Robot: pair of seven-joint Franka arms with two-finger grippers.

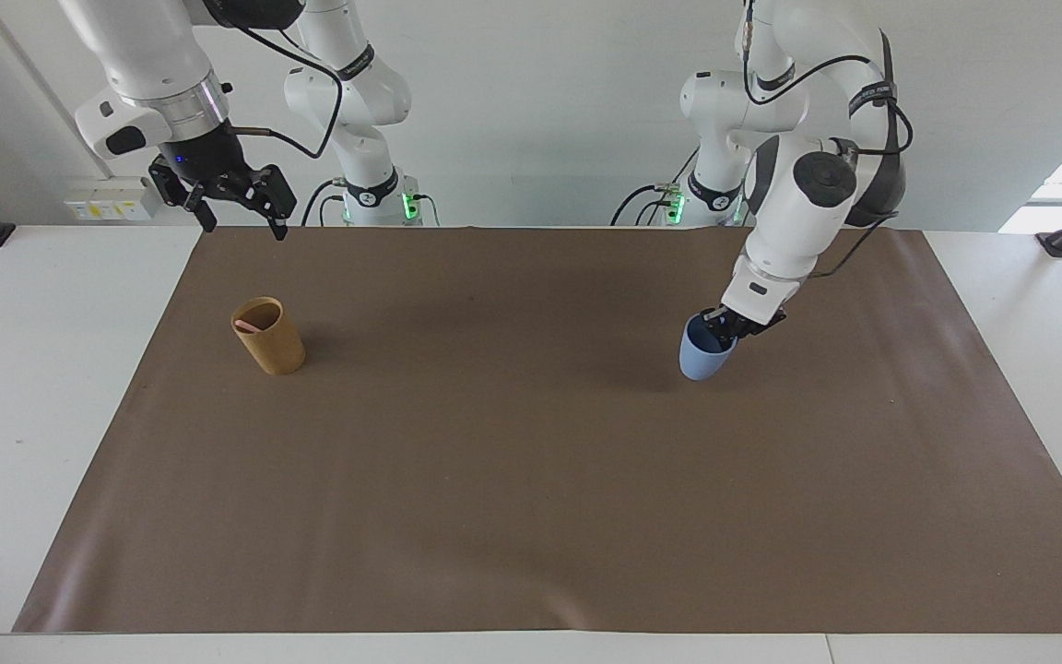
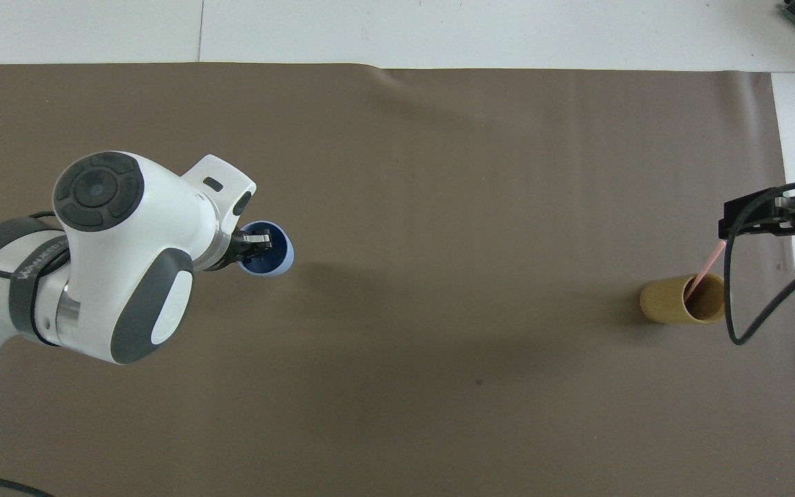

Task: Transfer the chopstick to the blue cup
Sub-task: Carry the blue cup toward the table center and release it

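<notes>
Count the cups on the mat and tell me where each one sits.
2. The blue cup is toward the left arm's end, its rim pinched by the left gripper. The tan cup, with the chopstick standing in it, is toward the right arm's end. None looks hidden.

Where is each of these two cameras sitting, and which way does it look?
Facing view: high across the table, looking at the robots; both arms show with their bases.
Overhead view: high above the robots' end, looking steeply down; the left arm's wrist and the right gripper show.
Both share the brown mat, blue cup gripped at its rim, and tan cup holding the chopstick.
</notes>
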